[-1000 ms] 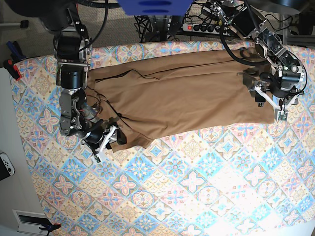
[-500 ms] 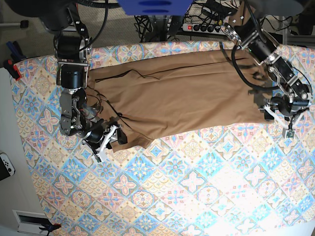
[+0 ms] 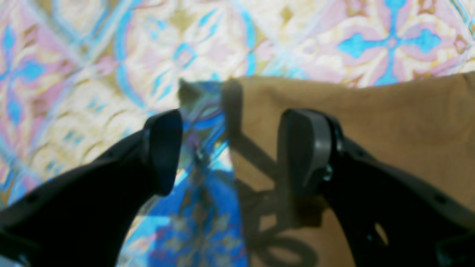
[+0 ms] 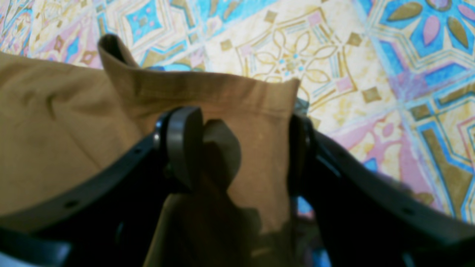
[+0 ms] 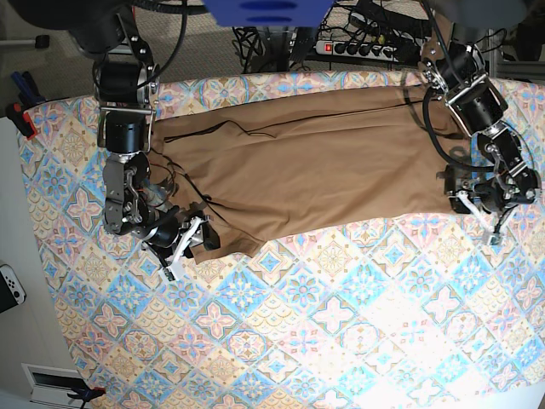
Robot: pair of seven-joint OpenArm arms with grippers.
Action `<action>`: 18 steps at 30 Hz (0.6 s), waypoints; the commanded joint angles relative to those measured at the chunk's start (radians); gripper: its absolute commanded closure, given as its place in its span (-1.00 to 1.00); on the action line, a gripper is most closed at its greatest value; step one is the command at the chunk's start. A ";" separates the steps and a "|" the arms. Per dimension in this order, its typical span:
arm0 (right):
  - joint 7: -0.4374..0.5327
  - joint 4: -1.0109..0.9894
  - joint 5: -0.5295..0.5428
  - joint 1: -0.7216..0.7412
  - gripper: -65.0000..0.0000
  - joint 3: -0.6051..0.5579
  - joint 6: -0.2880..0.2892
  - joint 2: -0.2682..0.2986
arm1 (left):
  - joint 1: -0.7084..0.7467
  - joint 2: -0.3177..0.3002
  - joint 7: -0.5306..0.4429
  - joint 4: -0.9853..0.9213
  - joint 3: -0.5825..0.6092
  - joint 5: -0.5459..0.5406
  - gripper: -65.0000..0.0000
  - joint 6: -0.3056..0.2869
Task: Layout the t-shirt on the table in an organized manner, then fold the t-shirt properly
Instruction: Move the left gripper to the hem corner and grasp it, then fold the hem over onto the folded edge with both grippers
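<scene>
The tan-brown t-shirt (image 5: 315,170) lies spread lengthwise across the far half of the patterned table (image 5: 341,324). My left gripper (image 5: 479,218) is at the shirt's near right corner. In the left wrist view it (image 3: 230,148) is open and holds nothing. One finger hangs over bare table (image 3: 111,55), the other over the t-shirt's edge (image 3: 371,122). My right gripper (image 5: 186,245) is at the shirt's near left corner. Its fingers (image 4: 183,144) stand apart astride a rumpled hem of the t-shirt (image 4: 55,122), and the right gripper (image 4: 246,148) is open.
A power strip (image 5: 358,47) and cables sit beyond the table's far edge. A white controller (image 5: 10,288) lies off the table's left side, and a red clamp (image 5: 21,119) sits at its far left corner.
My left arm has swung from over the shirt's right end down to its near right corner, the gripper staying open. The right arm and the shirt have not moved.
</scene>
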 commanded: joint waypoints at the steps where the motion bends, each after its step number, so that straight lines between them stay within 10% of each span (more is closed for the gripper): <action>1: -0.013 0.012 -0.005 0.019 0.01 -0.001 0.005 0.005 | -0.021 -0.016 -0.019 0.015 0.014 -0.009 -0.31 0.001; 8: -0.013 0.012 -0.005 0.019 0.16 -0.002 0.005 0.005 | -0.013 0.004 -0.022 -0.017 0.028 -0.011 -0.21 0.001; 15: -0.015 0.014 -0.006 0.019 1.00 -0.002 0.000 0.005 | 0.001 0.006 -0.022 -0.017 0.028 -0.009 1.00 0.001; 18: -0.015 0.014 -0.006 0.019 1.00 -0.002 0.000 0.005 | 0.001 0.006 -0.022 -0.017 0.028 -0.011 1.00 0.001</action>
